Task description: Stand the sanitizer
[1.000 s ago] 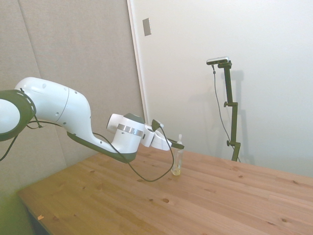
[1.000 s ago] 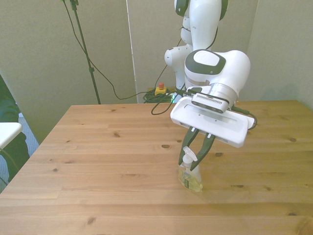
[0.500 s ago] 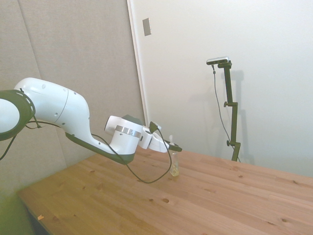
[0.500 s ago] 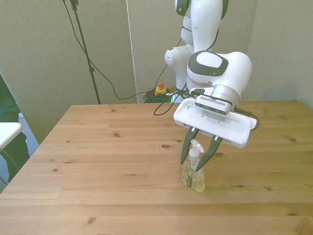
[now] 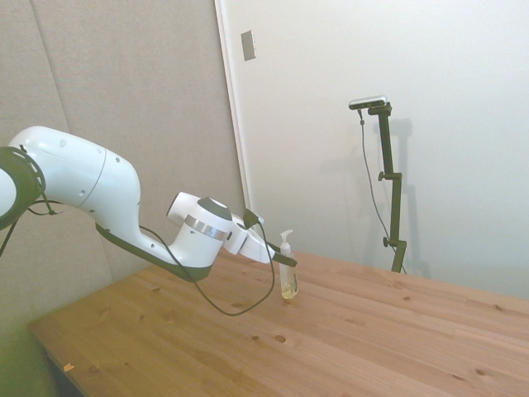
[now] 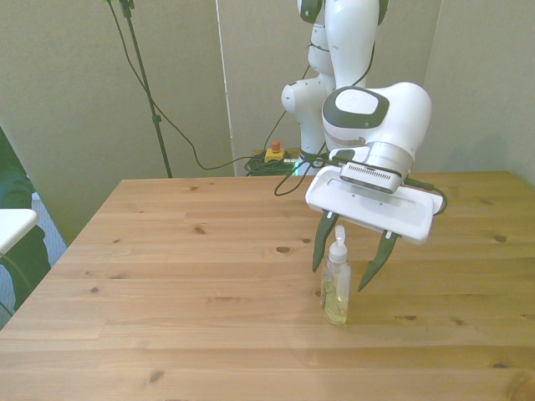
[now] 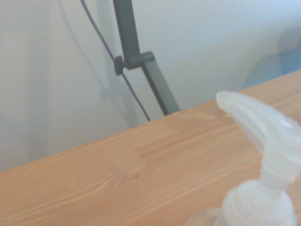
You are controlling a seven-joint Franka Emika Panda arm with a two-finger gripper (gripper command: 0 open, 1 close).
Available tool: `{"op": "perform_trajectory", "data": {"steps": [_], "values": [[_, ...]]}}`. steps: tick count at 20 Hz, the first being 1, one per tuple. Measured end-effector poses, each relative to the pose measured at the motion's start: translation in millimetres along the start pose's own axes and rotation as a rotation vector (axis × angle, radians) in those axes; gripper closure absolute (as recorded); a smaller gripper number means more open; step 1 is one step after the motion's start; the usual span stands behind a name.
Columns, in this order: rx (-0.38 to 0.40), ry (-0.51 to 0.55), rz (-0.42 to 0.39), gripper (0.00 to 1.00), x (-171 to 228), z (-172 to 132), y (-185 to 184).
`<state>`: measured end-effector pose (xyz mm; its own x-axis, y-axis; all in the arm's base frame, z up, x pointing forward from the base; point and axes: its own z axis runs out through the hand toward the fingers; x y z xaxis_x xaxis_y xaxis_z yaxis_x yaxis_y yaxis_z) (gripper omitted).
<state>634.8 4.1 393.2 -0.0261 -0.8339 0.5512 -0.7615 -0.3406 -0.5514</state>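
Note:
The sanitizer (image 6: 337, 284) stands upright on the wooden table (image 6: 167, 251), a slim clear bottle with pale yellowish liquid at its base and a white pump top. In the side view the sanitizer (image 5: 288, 269) stands just past the tip of my arm. My gripper (image 6: 341, 277) is open, its two dark fingers spread to either side of the bottle and not touching it. Up close in the wrist view, the sanitizer (image 7: 263, 179) shows only its blurred white pump head.
A yellow box with a red button (image 6: 273, 153) and cables lie by my base behind the table. Something white (image 6: 12, 227) juts in at the front view's left edge, beside a dark green shape.
The gripper opened and drew back slightly from the bottle. The sanitizer went from leaning in the fingers to standing upright on its own.

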Motion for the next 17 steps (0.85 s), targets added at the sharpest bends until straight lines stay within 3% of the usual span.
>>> {"op": "perform_trajectory", "data": {"steps": [5,8,13,17], "values": [[-0.062,-0.117,-0.02,0.0,9,-22,2],[-0.139,-0.22,-0.052,0.0,0,-46,11],[-0.266,-0.406,-0.15,0.0,-2,-104,31],[-0.37,-0.573,-0.246,0.0,24,-129,51]]}}
